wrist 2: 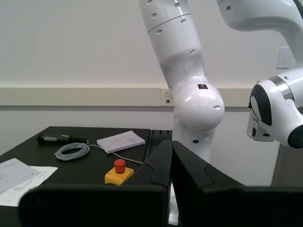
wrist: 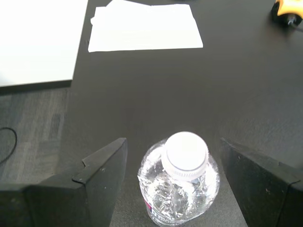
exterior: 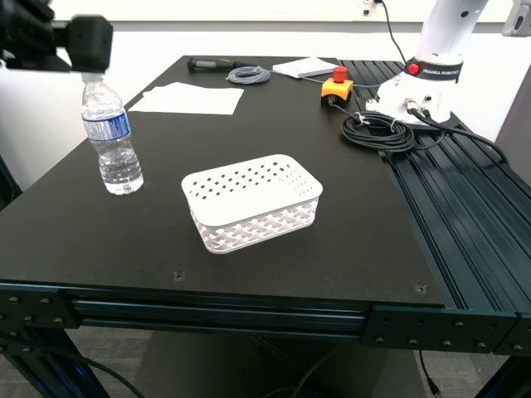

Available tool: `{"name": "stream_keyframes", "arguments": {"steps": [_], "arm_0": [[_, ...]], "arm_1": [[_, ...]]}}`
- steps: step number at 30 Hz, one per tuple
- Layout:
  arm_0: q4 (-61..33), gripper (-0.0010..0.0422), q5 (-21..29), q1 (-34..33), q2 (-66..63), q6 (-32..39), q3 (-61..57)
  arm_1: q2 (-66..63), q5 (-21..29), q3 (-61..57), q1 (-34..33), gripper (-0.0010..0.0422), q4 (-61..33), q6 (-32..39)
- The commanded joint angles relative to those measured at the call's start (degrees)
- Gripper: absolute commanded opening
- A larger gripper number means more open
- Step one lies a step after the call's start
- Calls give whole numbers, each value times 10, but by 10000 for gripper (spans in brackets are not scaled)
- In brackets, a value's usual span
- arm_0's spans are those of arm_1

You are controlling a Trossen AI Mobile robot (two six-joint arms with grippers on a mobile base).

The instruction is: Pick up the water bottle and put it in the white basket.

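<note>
A: Condition of the water bottle (exterior: pixel 110 137)?

B: Found upright on the black table (exterior: pixel 274 257), toward nine o'clock of the surface in the exterior view. Clear ribbed plastic, white cap, blue-and-white label around the upper body, water visible in the lower part. Noted taller than the basket. Seen from above in the first wrist view (wrist: pixel 182 182): round white cap, crinkled clear shoulders below it.

A: And the white basket (exterior: pixel 253 201)?

B: Located near the table's centre, at roughly three o'clock from the bottle and well apart from it. Low, rectangular, rounded corners. Standing with the open top uppermost, lattice sides below.

A: State of my first gripper (wrist: pixel 182 189)?

B: Spread wide, one dark finger on either side of the bottle, a gap left between each finger and the plastic. No contact observed. Recorded in the exterior view as a blurred dark mass just above the cap (exterior: pixel 83 41), at the view's ten o'clock.

A: My second gripper (wrist 2: pixel 171 161)?

B: Closed, fingers pressed together with nothing between them, raised and pointed at a white robot arm (wrist 2: pixel 187 80) beyond the table.

A: Other items?

B: White paper sheets (exterior: pixel 189 98) at one to two o'clock from the bottle; a yellow box with a red button (exterior: pixel 336 88), a coiled black cable (exterior: pixel 377 131) and a coiled grey cable (exterior: pixel 248 75) toward the far edge.
</note>
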Motion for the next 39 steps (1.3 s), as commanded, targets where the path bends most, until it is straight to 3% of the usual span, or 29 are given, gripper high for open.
{"name": "stream_keyframes", "arguments": {"steps": [1,11,14,16,20,24,29,33,36,39], "arm_0": [[2,1,0,1,0,0,1],[2,1,0,1,0,0,1],[1,1,0,0,0,0,1],[1,1,0,0,0,0,1],[2,1,0,0,0,0,1],[1,1,0,1,0,0,1],[1,1,0,0,0,0,1],[1,1,0,1,0,0,1],[1,1,0,0,0,0,1],[1,1,0,1,0,0,1]], "arm_1": [[37,1,0,0,243,16,2],[120,15,0,0,167,29,0],[114,37,0,0,87,29,-2],[106,63,1,0,2,35,-9],[94,129,1,-4,6,75,-17],[60,159,10,-27,1,75,-46],[8,161,51,-95,0,72,-58],[3,159,77,-192,0,70,-64],[3,114,80,-268,0,67,-26],[3,18,80,-320,0,8,34]]}}
